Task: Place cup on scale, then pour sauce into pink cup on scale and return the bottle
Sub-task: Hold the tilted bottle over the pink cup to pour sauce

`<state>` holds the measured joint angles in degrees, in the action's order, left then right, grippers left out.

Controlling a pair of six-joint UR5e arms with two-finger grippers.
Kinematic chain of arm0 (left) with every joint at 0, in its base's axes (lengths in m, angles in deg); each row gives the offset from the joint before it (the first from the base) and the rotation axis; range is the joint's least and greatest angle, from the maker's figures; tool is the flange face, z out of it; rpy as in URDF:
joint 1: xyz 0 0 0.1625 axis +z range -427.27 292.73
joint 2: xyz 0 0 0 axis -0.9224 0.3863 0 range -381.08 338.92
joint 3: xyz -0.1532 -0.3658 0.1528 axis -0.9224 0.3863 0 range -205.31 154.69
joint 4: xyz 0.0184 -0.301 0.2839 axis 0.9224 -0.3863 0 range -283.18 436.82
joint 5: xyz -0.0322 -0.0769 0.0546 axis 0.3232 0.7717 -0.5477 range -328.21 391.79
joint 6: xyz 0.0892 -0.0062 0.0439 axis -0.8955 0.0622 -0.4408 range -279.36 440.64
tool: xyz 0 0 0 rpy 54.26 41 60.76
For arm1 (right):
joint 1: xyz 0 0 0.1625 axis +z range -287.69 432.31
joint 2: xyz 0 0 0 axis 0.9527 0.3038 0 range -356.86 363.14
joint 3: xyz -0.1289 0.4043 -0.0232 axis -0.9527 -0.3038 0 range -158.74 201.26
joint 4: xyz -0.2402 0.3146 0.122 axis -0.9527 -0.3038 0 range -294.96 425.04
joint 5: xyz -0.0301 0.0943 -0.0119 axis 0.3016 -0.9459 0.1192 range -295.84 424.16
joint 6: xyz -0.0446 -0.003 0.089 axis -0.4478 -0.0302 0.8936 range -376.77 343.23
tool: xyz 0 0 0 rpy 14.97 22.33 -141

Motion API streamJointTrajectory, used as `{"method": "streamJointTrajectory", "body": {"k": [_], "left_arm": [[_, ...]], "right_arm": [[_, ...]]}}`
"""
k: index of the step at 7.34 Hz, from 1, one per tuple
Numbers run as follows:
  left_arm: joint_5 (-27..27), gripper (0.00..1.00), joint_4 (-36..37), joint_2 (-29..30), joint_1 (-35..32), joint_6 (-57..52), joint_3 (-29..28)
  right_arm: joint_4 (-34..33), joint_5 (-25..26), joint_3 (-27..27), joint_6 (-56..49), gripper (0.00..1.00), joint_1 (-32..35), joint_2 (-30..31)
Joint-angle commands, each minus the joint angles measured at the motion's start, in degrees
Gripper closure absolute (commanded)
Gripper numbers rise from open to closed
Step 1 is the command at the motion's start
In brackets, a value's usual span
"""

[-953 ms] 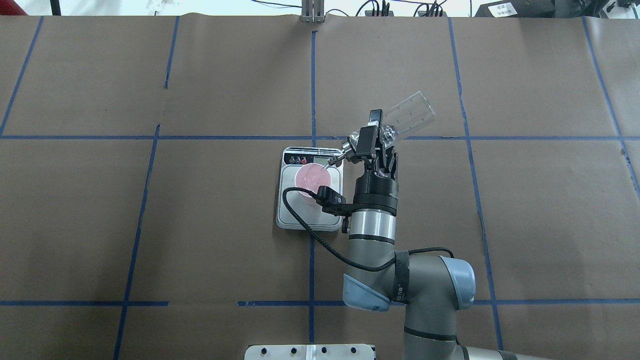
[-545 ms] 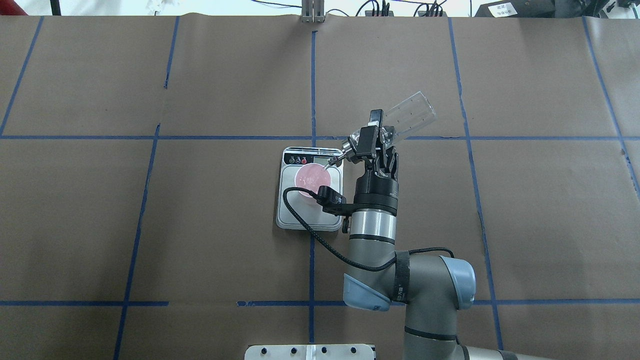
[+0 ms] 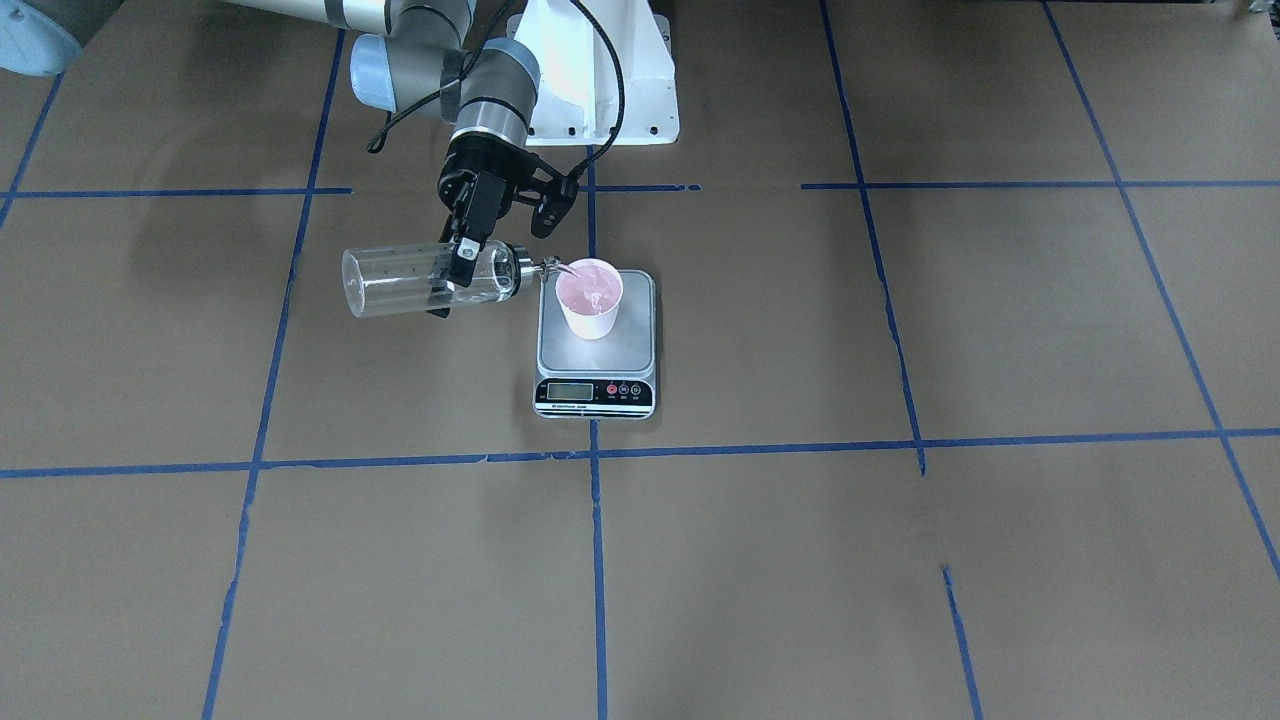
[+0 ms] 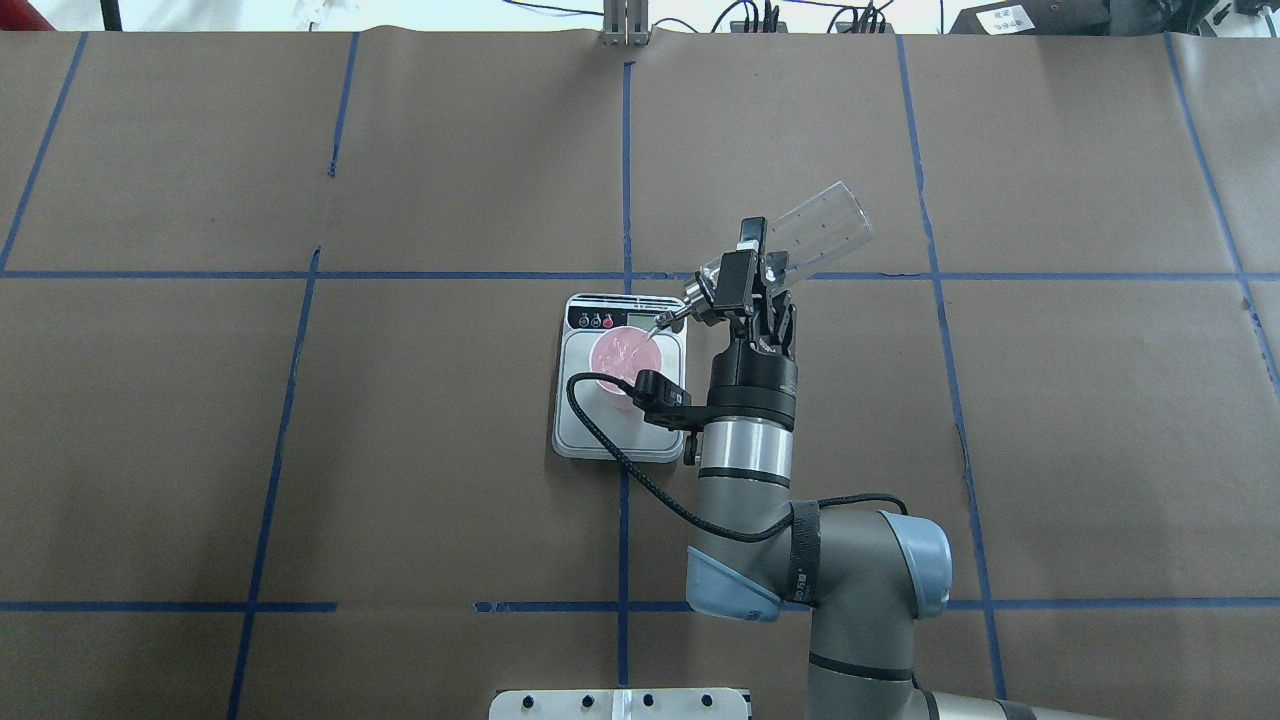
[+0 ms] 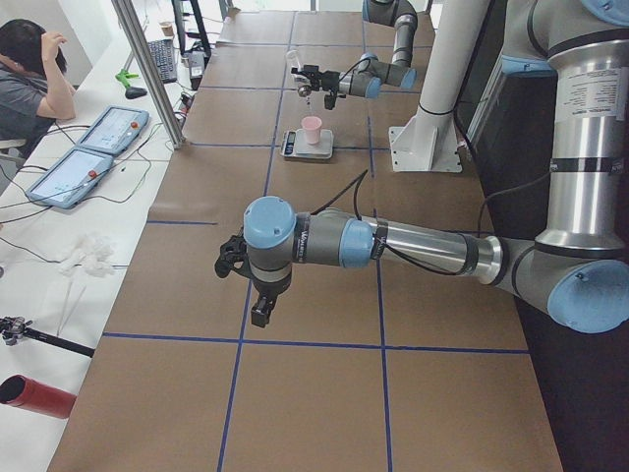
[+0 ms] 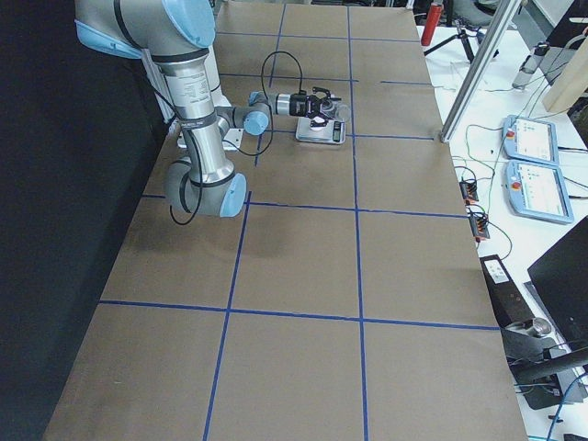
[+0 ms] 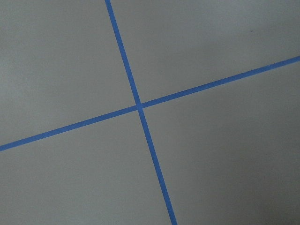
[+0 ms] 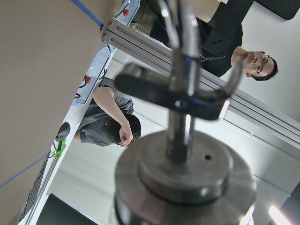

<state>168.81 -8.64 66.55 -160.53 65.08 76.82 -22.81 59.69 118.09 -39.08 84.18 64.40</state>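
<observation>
The pouring is under way, I judge, so the care now goes to the flow. Watch the scale (image 3: pixel 628 350) by its display (image 3: pixel 563 391), which is on the side far from the robot. Bring the bottle (image 3: pixel 395 283) upright in good time and slowly, so that no drop falls beside the cup (image 3: pixel 590 322). The cup stands about the middle of the scale, and the spout (image 3: pixel 553 265) is just over its right, far rim. It should not leave that rim line and should not push the light cup. The sauce (image 4: pixel 620 350) shows as a thin stream from the spout and a rippled surface inside the cup. The right arm reaches forward from the near edge, and the right gripper (image 3: pixel 455 275) clamps the bottle near its neck. The bottle lies almost level, its base pointing right and far. The left gripper (image 5: pixel 258 315) hangs over the table (image 7: pixel 211 56) well to the left; whether it is open I cannot tell.
</observation>
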Motion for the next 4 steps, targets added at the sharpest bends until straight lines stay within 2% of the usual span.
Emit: {"method": "streamJointTrajectory", "body": {"k": [1,4], "left_arm": [[0.00,0.00,0.03,0.00,0.00,0.00,0.00],[0.00,0.00,0.03,0.00,0.00,0.00,0.09]], "right_arm": [[0.30,-0.62,0.37,1.03,1.00,0.17,-0.18],[15.20,-8.25,0.55,1.47,1.00,0.61,-0.10]]}}
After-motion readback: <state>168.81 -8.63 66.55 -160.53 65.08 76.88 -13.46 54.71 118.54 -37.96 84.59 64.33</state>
